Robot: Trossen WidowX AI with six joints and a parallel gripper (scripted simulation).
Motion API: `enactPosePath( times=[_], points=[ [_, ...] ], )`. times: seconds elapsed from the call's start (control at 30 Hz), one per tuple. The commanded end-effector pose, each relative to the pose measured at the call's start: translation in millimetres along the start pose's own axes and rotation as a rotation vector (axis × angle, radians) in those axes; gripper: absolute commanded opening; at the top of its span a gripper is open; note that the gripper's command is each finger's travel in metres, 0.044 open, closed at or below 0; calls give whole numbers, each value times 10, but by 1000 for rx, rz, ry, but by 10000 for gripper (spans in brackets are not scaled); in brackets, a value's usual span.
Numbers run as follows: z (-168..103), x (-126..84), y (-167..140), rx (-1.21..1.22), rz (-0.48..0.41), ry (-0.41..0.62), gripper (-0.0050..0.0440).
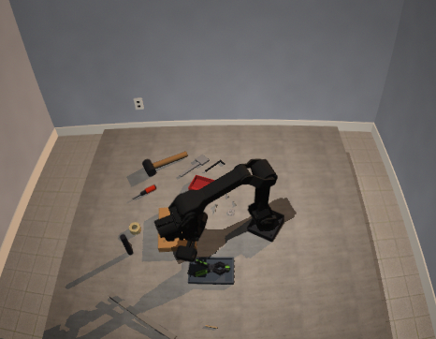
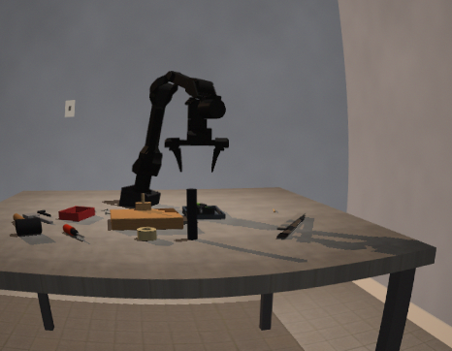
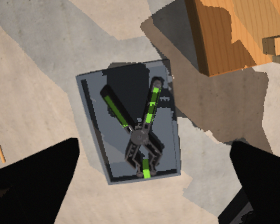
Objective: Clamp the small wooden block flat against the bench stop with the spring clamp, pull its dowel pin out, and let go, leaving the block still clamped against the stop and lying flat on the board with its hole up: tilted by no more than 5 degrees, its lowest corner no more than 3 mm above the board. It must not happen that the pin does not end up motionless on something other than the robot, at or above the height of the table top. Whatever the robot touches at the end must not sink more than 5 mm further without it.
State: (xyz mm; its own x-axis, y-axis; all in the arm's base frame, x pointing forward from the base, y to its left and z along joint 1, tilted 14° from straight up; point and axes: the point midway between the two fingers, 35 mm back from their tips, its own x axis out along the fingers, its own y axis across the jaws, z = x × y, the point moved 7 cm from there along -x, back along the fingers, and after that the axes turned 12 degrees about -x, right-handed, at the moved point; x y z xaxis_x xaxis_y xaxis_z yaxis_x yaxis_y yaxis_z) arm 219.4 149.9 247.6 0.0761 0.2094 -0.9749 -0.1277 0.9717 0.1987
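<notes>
Clamp (image 3: 141,137) lay in tray (image 3: 91,125) on surface (image 2: 283,252), just beside board (image 2: 146,219); block w/ pin (image 2: 143,198) sat on board.

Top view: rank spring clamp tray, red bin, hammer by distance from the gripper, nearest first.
Gripper is open, holding nothing.
1. Spring clamp tray: just right of and below it in the picture.
2. Red bin: beyond the wooden board, partly under the arm.
3. Hammer: farthest, upper left.
</notes>
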Motion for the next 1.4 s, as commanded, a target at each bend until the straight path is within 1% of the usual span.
enactPosePath(
  times=[0.0, 0.33, 0.6, 1.1, 1.17, 1.37],
  points=[
    [-50, -64, 45, -56, 4, -16, 440],
    [-164, -118, 162, -195, 7, -19, 440],
    [-161, -84, 167, -198, 7, -19, 440],
    [-131, 263, 183, -198, 7, -19, 440],
    [-131, 263, 183, -198, 7, -19, 440],
    [-131, 400, 183, -198, 7, -19, 440]
  ],
)
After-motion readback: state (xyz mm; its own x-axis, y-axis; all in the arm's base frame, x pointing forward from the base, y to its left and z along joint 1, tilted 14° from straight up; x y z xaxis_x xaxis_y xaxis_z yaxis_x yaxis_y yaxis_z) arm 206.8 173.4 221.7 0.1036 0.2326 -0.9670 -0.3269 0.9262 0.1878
